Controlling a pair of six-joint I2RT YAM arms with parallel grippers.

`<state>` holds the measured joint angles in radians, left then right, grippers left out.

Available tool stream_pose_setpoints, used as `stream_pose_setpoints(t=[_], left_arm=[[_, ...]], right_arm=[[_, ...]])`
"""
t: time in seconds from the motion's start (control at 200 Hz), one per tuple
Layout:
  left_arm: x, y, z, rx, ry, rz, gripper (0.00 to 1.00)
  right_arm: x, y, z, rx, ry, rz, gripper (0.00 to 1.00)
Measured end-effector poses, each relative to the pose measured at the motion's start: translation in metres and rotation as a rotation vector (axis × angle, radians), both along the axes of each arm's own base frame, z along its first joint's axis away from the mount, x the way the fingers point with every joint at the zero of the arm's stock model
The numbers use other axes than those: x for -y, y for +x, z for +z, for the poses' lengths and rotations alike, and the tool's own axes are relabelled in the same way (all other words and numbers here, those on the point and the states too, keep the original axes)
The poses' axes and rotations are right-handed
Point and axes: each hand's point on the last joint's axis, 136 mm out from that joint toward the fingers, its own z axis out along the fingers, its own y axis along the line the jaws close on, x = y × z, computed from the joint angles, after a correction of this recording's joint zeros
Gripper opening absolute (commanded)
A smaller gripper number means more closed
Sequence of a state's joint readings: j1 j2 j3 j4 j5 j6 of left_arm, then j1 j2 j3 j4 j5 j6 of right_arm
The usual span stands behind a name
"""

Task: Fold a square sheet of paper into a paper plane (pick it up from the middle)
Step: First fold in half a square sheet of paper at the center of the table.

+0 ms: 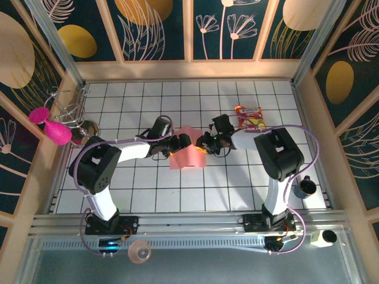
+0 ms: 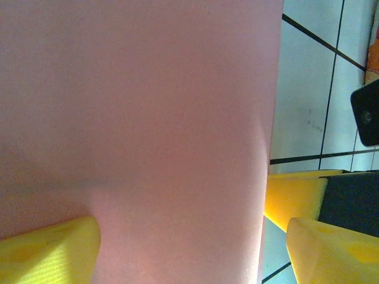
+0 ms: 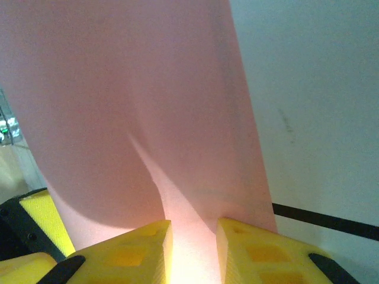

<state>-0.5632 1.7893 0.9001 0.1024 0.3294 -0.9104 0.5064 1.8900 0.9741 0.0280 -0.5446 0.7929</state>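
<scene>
Because the fold needs a taut edge, my right gripper [image 3: 192, 248] pinches the one square sheet of paper [image 1: 185, 154] mid-table, fingers nearly pressed together on its edge. My left gripper [image 2: 189, 248] stands spread around the opposite edge, steadying rather than gripping. Beyond lie one snack packet [image 1: 251, 118] and, far left, one magenta hourglass-shaped object.

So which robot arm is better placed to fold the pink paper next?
Probably the right: its pincer is closing on the paper's edge, pinching up a ridge, while the left pincer straddles the sheet, wide open.
</scene>
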Motion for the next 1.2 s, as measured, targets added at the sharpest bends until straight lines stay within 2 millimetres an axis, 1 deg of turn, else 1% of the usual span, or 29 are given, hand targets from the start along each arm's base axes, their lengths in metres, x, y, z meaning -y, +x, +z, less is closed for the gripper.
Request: stream_pose_setpoints(t=[0.285,0.465,0.636,0.696,0.751,0.816,0.861,0.926,1.001,1.081,1.166,1.201], left_arm=[[-0.001,0.001,-0.004,-0.008,0.029,-0.01,0.74],[-0.002,0.004,-0.007,-0.008,0.055,-0.011,0.66],[-0.007,0.005,-0.011,-0.004,0.088,-0.006,0.5],[-0.01,0.005,-0.013,-0.001,0.106,-0.005,0.42],[-0.012,0.005,-0.014,0.001,0.12,-0.003,0.37],[-0.015,0.005,-0.015,0.005,0.135,-0.002,0.33],[-0.016,0.005,-0.013,0.013,0.145,-0.006,0.31],[-0.017,0.006,-0.006,0.034,0.142,-0.009,0.3],[-0.014,0.008,0.013,0.077,0.119,-0.013,0.29],[-0.008,0.011,0.043,0.142,0.058,-0.029,0.29],[0.003,0.013,0.079,0.217,-0.029,-0.055,0.29],[0.008,0.013,0.094,0.247,-0.072,-0.069,0.29]], right_arm=[[-0.012,-0.002,0.001,-0.01,0.063,0.043,0.22],[-0.019,-0.004,0.002,-0.013,0.101,0.067,0.21],[-0.019,-0.004,0.004,-0.012,0.112,0.071,0.22],[-0.017,-0.001,0.007,0.004,0.119,0.063,0.24],[-0.009,0.001,0.014,0.022,0.126,0.045,0.25],[0.003,0.005,0.027,0.058,0.138,0.017,0.27],[0.012,0.011,0.041,0.103,0.151,-0.006,0.29],[0.026,0.02,0.064,0.176,0.174,-0.038,0.31],[0.039,0.029,0.088,0.256,0.199,-0.068,0.36],[0.053,0.036,0.11,0.333,0.221,-0.096,0.43],[0.065,0.04,0.125,0.396,0.238,-0.108,0.54],[0.069,0.04,0.131,0.415,0.252,-0.11,0.6]])
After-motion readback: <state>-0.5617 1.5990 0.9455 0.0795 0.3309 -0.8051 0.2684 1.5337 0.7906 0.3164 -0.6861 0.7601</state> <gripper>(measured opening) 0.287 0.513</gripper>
